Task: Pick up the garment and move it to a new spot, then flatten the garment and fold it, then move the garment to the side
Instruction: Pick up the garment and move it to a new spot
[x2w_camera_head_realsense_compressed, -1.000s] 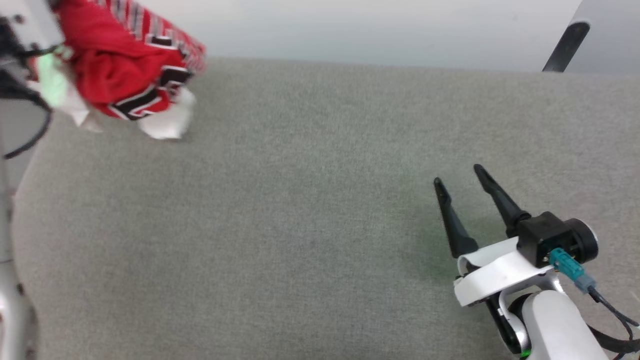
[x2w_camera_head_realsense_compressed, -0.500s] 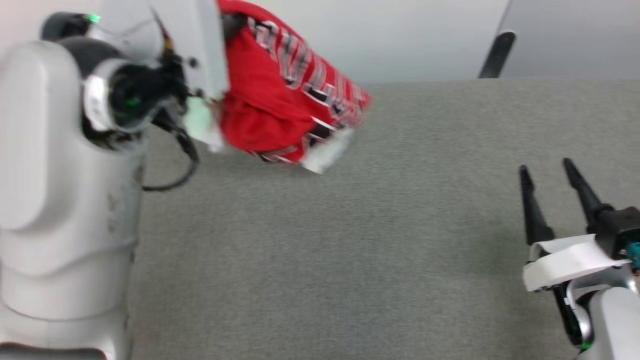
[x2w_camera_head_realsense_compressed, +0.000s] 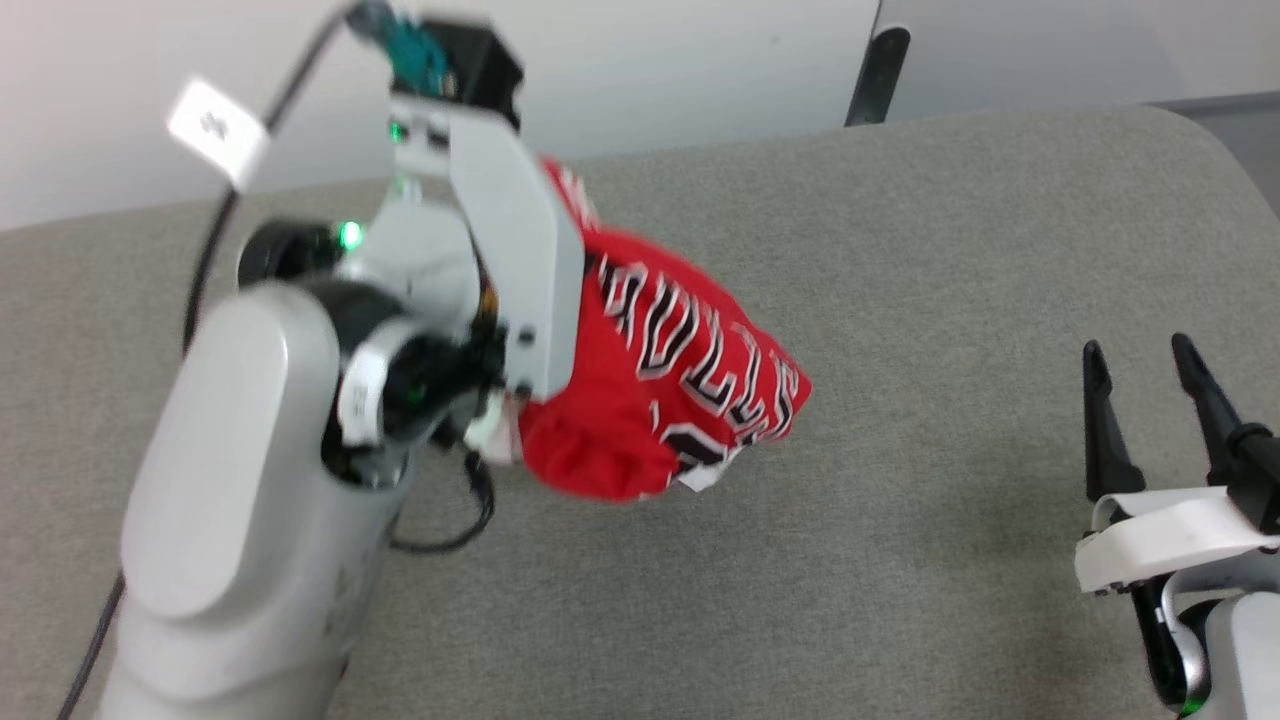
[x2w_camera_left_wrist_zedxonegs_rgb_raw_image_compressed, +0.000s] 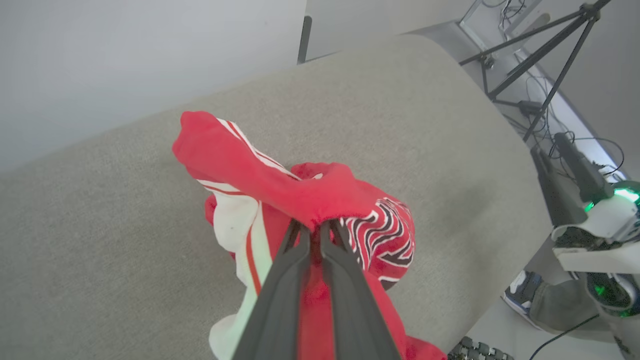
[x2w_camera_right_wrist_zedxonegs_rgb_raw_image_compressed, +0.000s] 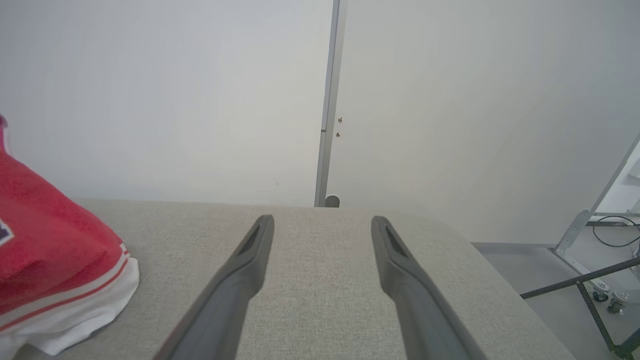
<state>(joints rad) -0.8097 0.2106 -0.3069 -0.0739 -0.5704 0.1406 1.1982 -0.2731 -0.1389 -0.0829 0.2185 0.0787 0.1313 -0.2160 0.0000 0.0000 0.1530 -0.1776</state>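
Garment bunched and aloft over grey table, pinched in clamped left gripper, right gripper spread and empty; best lowered mid-table, released only after touchdown, lettering kept uppermost for flattening.

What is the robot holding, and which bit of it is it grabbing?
The left gripper pinches the garment by a bunched red fold beside the lettering. The right gripper is open, holding nothing.
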